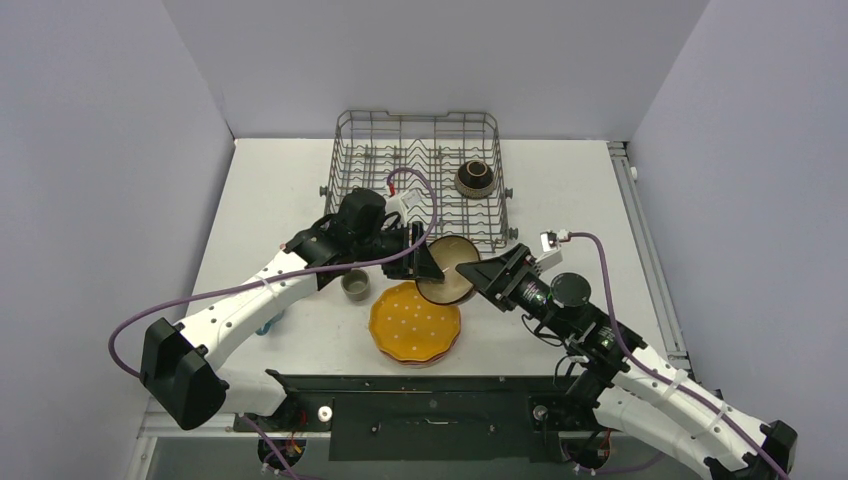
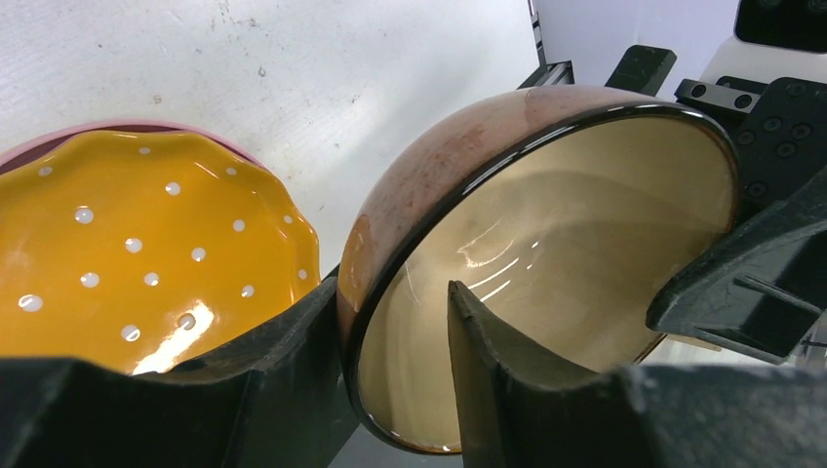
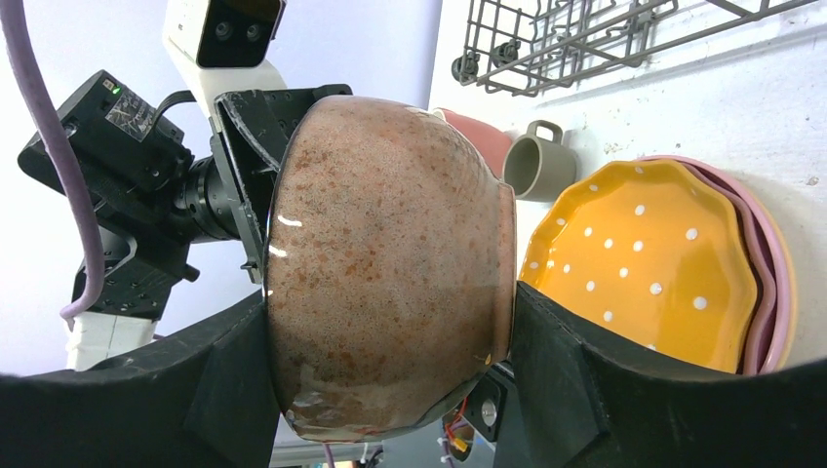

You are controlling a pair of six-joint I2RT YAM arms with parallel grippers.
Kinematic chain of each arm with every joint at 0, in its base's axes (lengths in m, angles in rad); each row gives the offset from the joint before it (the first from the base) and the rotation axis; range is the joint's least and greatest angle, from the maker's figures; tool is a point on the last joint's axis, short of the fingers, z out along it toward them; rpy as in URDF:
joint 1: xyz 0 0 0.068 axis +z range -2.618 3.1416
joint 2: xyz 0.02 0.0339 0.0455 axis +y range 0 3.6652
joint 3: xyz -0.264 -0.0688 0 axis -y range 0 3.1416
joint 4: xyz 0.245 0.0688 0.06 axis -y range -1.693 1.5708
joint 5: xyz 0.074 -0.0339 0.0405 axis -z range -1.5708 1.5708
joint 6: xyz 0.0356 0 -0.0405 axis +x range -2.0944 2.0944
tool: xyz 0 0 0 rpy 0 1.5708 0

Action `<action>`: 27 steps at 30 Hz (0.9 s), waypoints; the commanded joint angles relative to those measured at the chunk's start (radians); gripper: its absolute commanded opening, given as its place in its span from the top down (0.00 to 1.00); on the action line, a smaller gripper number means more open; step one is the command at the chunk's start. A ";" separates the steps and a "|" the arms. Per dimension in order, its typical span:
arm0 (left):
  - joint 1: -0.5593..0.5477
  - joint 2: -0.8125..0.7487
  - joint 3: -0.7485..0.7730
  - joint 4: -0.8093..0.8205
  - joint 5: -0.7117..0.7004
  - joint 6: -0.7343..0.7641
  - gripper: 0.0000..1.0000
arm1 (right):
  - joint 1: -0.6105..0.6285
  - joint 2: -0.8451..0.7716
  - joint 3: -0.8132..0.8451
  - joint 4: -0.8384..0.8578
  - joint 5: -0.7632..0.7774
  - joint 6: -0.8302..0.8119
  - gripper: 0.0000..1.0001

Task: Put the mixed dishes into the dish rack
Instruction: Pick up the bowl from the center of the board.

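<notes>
**Operator:** Where is the terracotta bowl sitting?

**Observer:** It is held mouth up, somewhat tilted, above the counter, between the dish rack and the scalloped plate. Your right hand is clamping it from rim to base. Your left hand is straddling the rim, jaws parted, inner finger clear of the wall.

**Operator:** Next?

**Observer:** You are carrying it on one hand, I judge. Draw the left straight back off the rim, then lower the bowl tilted between tines, away from the dark brown bowl.
</notes>
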 commanded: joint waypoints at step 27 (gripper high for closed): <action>0.045 -0.020 0.050 0.018 0.025 0.053 0.51 | -0.011 -0.002 0.104 0.055 0.064 -0.021 1.00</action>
